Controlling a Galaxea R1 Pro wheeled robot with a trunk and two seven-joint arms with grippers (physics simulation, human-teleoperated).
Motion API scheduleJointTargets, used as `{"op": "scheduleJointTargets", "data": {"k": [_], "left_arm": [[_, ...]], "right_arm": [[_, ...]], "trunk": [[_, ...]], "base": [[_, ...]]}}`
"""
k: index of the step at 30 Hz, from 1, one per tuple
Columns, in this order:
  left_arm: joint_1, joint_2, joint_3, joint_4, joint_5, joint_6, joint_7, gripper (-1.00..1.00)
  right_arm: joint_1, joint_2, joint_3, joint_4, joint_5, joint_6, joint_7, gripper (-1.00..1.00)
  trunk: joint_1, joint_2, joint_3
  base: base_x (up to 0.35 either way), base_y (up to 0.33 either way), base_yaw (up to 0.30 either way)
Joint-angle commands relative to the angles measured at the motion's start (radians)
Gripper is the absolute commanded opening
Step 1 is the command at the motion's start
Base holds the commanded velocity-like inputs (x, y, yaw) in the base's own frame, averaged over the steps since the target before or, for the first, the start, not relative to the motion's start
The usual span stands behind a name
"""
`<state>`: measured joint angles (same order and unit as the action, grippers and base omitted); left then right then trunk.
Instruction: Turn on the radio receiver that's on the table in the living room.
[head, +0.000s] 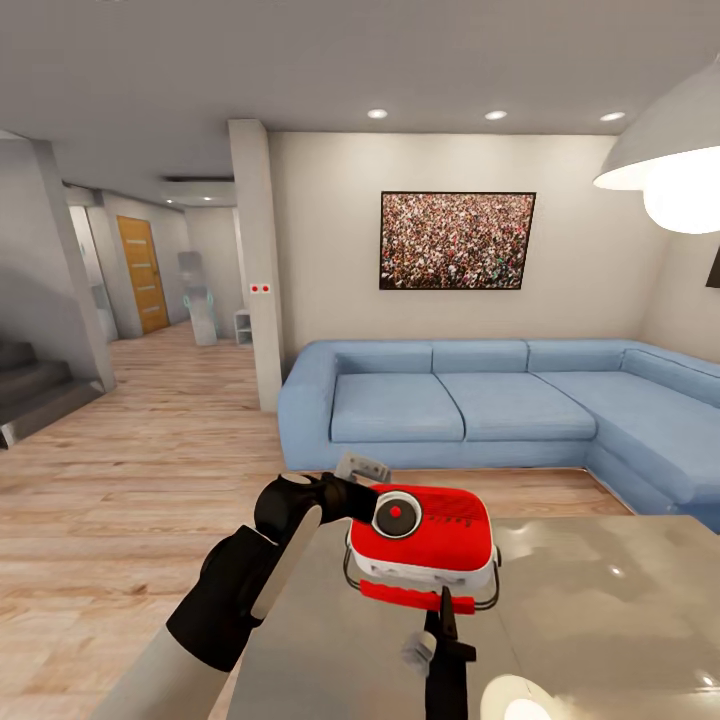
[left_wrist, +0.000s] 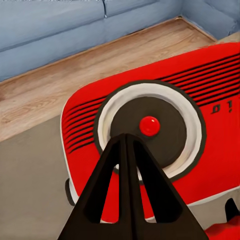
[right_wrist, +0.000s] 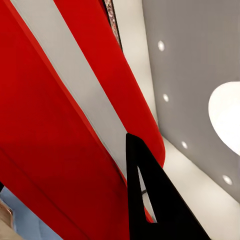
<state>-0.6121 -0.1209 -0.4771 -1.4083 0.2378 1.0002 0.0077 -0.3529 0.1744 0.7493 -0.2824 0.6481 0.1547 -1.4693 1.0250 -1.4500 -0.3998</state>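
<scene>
Left gripper lined up on the radio's dial button

The sofa (head: 500, 400) stands behind the table (head: 620, 600); the radio (head: 425, 540) seems lifted a little above the table's far left corner, gripped from below by the right gripper (head: 445, 605). The left gripper (left_wrist: 127, 142), fingers pressed together, points at the red button (left_wrist: 149, 125). The pressing step is in hand, I judge; next needs a short straight push.

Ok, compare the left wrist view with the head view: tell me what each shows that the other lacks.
Left wrist alone: the closed left fingertips lying on the dark dial just below its red button, and the black grille slots.

Head alone: the framed crowd picture, pendant lamp, the stairs and hallway door, and the right gripper at the radio's near edge.

Both: the radio receiver, the grey table, blue sofa and wood floor.
</scene>
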Motion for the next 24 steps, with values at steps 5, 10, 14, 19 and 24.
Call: {"op": "scheduleJointTargets", "data": {"k": [5,10,14,19,24], "left_arm": [[0.000,0.000,0.000,-0.001,0.000,0.000,0.000,-1.00],[0.000,-0.001,0.000,-0.003,0.000,-0.013,0.000,-1.00],[0.000,-0.005,0.000,-0.004,0.000,-0.017,-0.001,-1.00],[0.000,-0.011,0.000,-0.004,0.001,-0.019,-0.002,-1.00],[0.000,-0.014,0.000,-0.002,0.001,-0.020,-0.003,-1.00]], "right_arm": [[0.010,0.000,0.004,-0.002,0.003,-0.004,-0.002,-1.00],[0.013,0.000,0.008,-0.003,0.004,0.002,-0.004,-1.00],[0.014,0.000,0.030,-0.010,0.004,0.036,-0.002,-1.00],[0.014,0.000,0.068,-0.015,0.004,0.048,-0.002,-1.00],[0.014,0.000,0.080,-0.020,0.004,0.050,-0.004,-1.00]], "trunk": [[0.000,0.000,0.000],[0.000,0.000,0.000],[0.000,0.000,0.000],[0.000,0.000,0.000],[0.000,0.000,0.000]], "base": [[0.000,0.000,0.000],[0.000,0.000,0.000],[0.000,0.000,0.000],[0.000,0.000,0.000],[0.000,0.000,0.000]]}}
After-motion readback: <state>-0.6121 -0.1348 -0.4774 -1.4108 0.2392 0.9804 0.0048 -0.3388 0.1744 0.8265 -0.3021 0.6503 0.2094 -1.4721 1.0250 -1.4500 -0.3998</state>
